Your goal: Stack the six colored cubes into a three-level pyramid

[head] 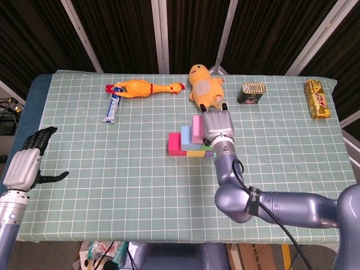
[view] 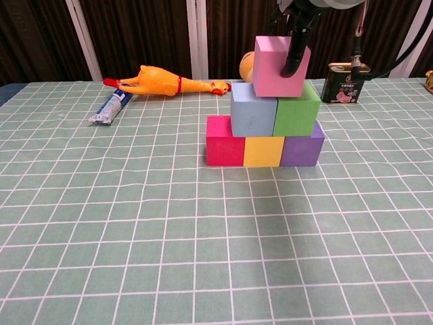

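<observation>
Chest view cuts off my right hand (view: 295, 40) at the top edge, though I see dark fingers (view: 294, 57) gripping the pink foam cube (view: 279, 68), tilted, atop the light blue cube (view: 253, 109) and green cube (view: 296, 112). From the head view that hand hides only the right part of the stack. My left hand (head: 25, 163) hangs spread, holding nothing.
</observation>
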Controlling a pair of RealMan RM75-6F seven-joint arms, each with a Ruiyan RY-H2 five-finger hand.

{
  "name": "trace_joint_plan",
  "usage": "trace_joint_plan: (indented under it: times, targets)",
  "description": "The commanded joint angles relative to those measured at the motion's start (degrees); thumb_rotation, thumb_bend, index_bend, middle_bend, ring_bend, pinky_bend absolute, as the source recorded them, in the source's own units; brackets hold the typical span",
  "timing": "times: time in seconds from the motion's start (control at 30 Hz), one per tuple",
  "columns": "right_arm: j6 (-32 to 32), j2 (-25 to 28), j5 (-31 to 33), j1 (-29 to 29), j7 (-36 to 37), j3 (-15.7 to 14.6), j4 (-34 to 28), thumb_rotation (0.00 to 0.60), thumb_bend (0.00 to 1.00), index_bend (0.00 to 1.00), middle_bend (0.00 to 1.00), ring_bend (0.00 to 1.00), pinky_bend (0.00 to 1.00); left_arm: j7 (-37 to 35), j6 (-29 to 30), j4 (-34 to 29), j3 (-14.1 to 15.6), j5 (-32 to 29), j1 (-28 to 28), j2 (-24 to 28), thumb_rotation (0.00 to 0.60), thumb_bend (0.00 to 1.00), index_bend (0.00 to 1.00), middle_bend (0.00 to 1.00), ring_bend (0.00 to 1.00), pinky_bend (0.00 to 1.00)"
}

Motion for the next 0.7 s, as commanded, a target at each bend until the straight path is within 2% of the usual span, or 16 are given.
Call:
trace_joint_plan:
  times: [0.03,0.7]
  targets:
    - [-0.20,-0.03,-0.28,-0.21,-0.16,-0.10,0.23,0.600,0.31,0.00,0.48,0.38,0.07,0.09,-0.01,0.01,0.02,0.03,-0.01,-0.04,0.600,0.11,0.00,0.03,0.00,0.05]
    - [-1.01,0.08,-0.08,-0.92,-1.04,0.35,0.97,0.600,0.31,0.00,0.48,0.38,0.07,0.60,-0.07,0.30,-0.07,-0.37,-0.06,-0.39,0.600,0.11,0.00,0.03,0.00,0.05]
